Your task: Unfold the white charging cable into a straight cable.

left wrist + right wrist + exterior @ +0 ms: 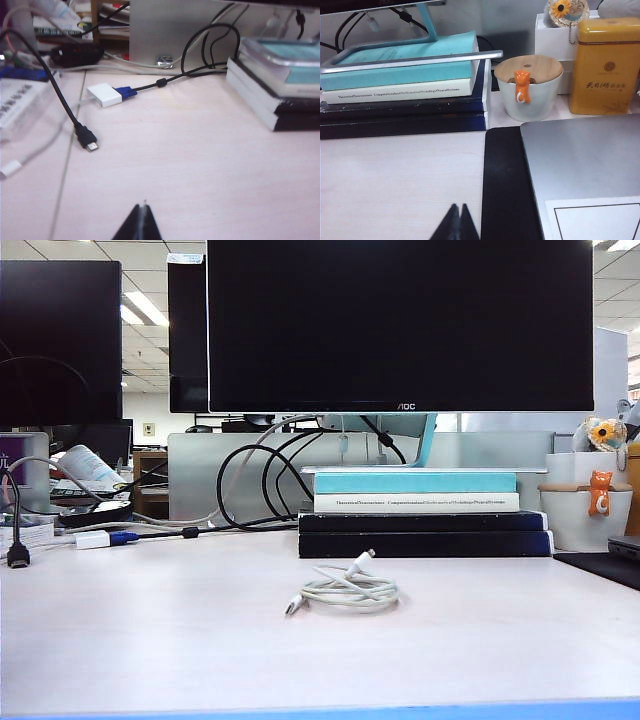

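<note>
Left gripper, fingertips pressed together and empty, hovers above bare desk; ahead of it lie a black plug, a white adapter with blue connector, and looping black cables. Right gripper, likewise clenched on nothing, hangs over the desk edge beside a black mat and a grey laptop; beyond stand a book stack, a white cup with wooden lid and orange cat, and a yellow tin. The cable, thin and white, lies coiled in a flat oval on the desk centre in front of the books, one plug pointing up-right, the other down-left. It appears in neither wrist view, well apart from both grippers. A monitor stands on the books behind it.
</note>
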